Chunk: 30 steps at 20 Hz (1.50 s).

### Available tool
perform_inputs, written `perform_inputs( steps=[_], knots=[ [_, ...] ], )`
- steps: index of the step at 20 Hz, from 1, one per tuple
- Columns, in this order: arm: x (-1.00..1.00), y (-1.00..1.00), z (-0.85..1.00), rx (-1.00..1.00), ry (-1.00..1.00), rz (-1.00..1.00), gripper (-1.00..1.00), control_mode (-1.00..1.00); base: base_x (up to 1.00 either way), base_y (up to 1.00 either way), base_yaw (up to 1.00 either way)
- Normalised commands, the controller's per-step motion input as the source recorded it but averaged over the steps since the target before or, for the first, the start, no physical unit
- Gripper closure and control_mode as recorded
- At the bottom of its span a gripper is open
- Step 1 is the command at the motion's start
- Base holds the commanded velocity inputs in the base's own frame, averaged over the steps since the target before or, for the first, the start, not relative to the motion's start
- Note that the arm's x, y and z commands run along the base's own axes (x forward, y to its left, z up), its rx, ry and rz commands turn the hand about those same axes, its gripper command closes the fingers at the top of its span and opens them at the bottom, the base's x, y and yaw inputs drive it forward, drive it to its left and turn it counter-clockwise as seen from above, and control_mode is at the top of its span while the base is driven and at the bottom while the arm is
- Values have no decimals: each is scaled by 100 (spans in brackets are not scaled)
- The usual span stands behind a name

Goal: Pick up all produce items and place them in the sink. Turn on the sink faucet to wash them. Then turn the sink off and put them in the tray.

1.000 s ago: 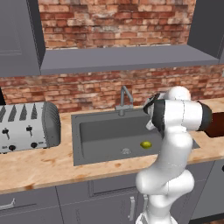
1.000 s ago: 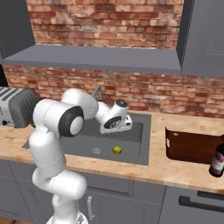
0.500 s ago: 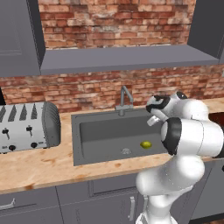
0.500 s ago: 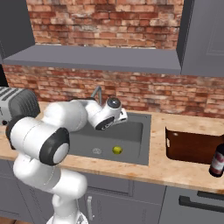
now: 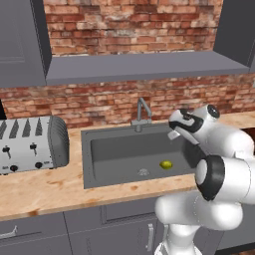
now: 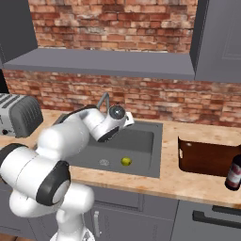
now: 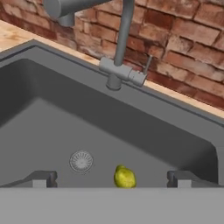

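The lime-like fruit (image 7: 124, 177), the one produce item I count, lies on the floor of the sink (image 5: 107, 149), just beside the drain (image 7: 81, 161). My gripper (image 7: 112, 178) hangs over the sink with fingers spread wide, holding nothing. I judge the placing done; next I must reach the single faucet (image 7: 121, 65) lever behind the sink. One tray (image 6: 207, 157) waits beside the sink.

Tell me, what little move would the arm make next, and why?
Probably reach toward the faucet handle to start the water. The yellow-green fruit already lies in the sink near the drain, and the gripper hangs open and empty, facing the tap.
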Motion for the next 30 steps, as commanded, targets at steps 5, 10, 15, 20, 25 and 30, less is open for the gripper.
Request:
perform_inputs(
  steps=[5,10,15,20,25,30],
  knots=[
    [-7,1,16,8,-4,0,-100,-100,0,0,0],
    [-24,-2,5,16,-6,0,-100,-100,0,0,0],
    [-6,0,20,23,-4,0,-100,-100,0,0,0],
    [0,0,13,16,-2,0,-100,-100,0,0,0],
    [2,0,0,0,0,0,-100,-100,0,0,0],
    [1,-4,1,0,-1,0,-100,-100,0,0,0]
  ],
)
